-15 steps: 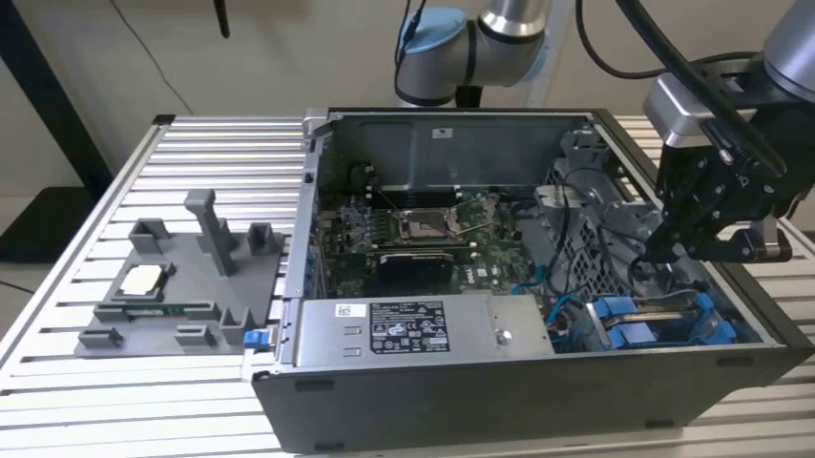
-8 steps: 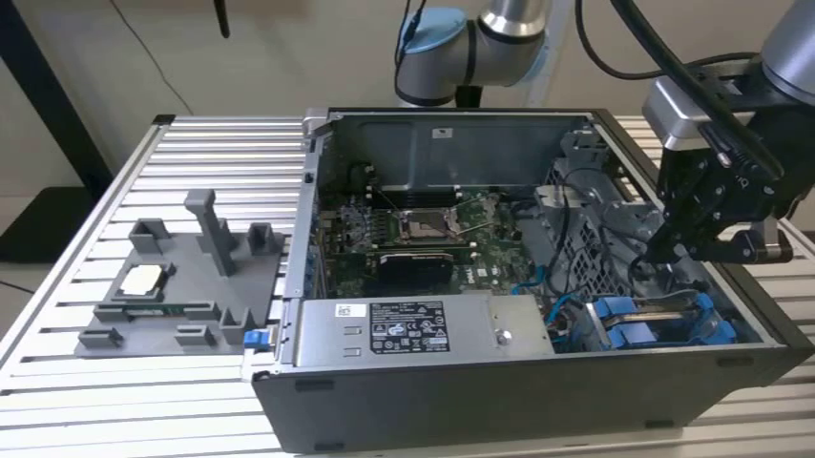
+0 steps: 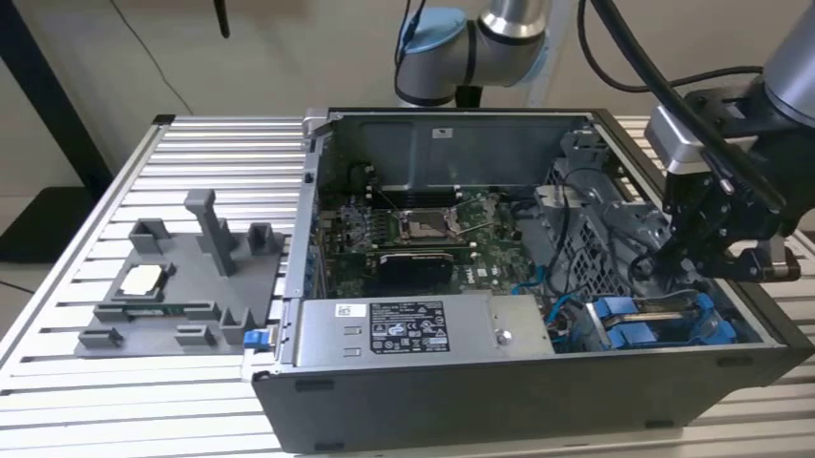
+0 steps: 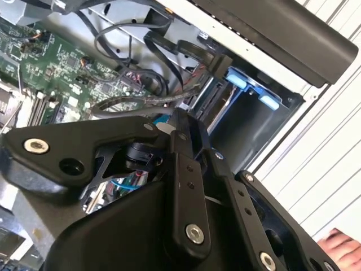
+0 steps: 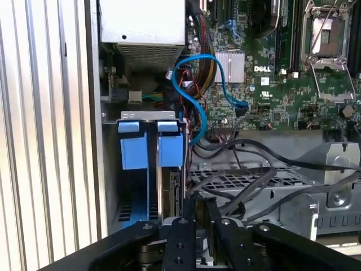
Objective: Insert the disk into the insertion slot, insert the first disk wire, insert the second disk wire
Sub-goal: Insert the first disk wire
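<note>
Over the computer case (image 3: 510,401) on the slatted metal table (image 3: 191,153), the end effector (image 5: 202,206) hangs pinched narrow.

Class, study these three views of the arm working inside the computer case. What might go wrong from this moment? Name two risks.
Loose black cables lie right beside the gripper in the first wrist view; any move might snag or tug them. A person's hand is close to the arm in the second wrist view; a swing that way could strike it.
</note>
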Controlling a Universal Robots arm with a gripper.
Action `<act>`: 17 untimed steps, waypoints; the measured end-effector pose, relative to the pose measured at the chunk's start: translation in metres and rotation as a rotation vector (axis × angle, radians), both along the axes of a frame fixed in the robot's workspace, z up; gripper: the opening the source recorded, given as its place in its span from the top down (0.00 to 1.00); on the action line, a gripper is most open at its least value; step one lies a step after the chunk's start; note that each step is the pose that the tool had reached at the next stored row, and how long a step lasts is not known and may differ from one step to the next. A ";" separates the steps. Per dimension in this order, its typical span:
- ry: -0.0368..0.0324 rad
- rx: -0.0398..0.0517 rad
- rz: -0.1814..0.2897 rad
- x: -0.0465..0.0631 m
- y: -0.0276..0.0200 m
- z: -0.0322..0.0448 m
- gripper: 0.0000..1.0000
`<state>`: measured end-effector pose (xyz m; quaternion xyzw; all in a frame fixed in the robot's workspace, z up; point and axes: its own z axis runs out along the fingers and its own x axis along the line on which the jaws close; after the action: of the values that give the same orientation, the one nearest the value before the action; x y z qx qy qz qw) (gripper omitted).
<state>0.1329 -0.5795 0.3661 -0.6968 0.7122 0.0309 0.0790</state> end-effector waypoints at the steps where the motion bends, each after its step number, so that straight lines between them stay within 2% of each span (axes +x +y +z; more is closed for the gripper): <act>1: 0.0000 -0.0027 0.000 0.002 0.0000 -0.0010 0.81; 9: 0.0009 -0.0172 -0.005 0.012 -0.0005 -0.0051 0.81; 13: 0.0130 -0.0230 -0.005 0.020 -0.0005 -0.0069 0.81; 17: 0.0226 -0.0236 -0.007 0.022 -0.0005 -0.0106 0.81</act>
<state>0.1554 -0.5800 0.3555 -0.6946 0.7160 0.0300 0.0628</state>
